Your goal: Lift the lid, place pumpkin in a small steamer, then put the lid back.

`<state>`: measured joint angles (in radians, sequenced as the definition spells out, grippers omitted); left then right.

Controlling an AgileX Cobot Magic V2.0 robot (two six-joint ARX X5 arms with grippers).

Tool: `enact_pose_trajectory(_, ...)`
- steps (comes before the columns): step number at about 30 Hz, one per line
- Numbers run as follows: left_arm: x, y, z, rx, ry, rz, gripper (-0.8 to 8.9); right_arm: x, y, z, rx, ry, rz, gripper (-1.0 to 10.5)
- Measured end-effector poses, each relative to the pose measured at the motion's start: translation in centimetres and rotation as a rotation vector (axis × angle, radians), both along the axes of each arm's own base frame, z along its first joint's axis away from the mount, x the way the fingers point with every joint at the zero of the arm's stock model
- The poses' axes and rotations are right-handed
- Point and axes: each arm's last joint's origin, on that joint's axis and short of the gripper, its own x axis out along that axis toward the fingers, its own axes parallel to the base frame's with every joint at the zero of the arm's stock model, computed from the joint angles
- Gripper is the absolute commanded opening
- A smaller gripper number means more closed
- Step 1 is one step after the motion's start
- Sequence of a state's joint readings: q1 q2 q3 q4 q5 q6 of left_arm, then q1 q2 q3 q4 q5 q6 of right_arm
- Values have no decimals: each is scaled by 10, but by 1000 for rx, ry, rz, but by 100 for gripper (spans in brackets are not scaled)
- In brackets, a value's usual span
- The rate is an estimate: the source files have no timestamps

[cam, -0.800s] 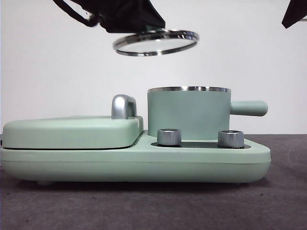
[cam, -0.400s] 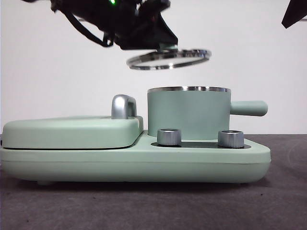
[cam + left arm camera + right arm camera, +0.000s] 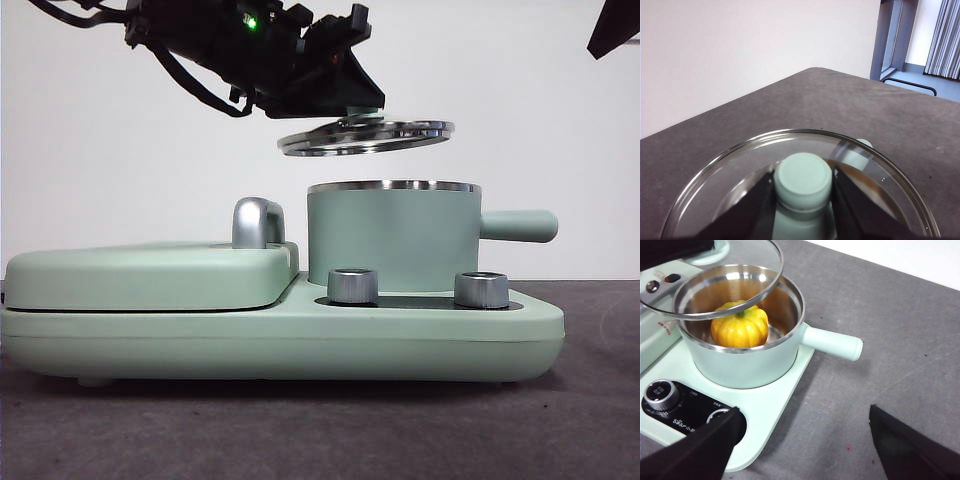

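Note:
The round glass lid [image 3: 366,136] with a steel rim hangs tilted just above the small steamer [image 3: 392,238], a mint-green pot with a side handle. My left gripper [image 3: 352,105] is shut on the lid's mint-green knob [image 3: 803,178], coming in from the upper left. Through the glass lid [image 3: 710,275] in the right wrist view, the yellow-orange pumpkin [image 3: 739,326] sits inside the steamer [image 3: 747,357]. My right gripper [image 3: 805,445] is open and held apart from the pot over the dark table, showing as a black tip [image 3: 614,25] at the top right corner.
The steamer stands on a mint-green cooker base [image 3: 280,340] with two steel dials [image 3: 352,285]. A wide flat mint-green cover [image 3: 150,275] with a steel handle [image 3: 256,222] lies left of the pot. The dark grey table [image 3: 890,340] extends around the base.
The left gripper has carried the lid rightward and lower, from up left of the pot to just over its rim. The right arm's tip has not moved.

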<state>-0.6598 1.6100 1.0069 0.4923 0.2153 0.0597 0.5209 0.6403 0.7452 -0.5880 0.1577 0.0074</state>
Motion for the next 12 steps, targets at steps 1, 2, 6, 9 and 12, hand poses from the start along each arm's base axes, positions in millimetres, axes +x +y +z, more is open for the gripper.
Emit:
enact_pose_trajectory(1,0,0,-1,3,3,0,10,0,0,0,0,0,0,398)
enact_pose_trajectory(2,1,-1,-3,5,6,0,10,0,0,0,0,0,0,398)
enact_pose_trajectory(6,3,-3,-9,17,21,0,10,1,0,-1,-2,4,0,398)
enact_pose_trajectory(9,5,-4,-9,17,22,-1,10,3,2,-2,-9,15,0,398)
enact_pose_trajectory(12,6,-7,-6,12,11,-5,10,6,3,-4,-17,29,0,398)
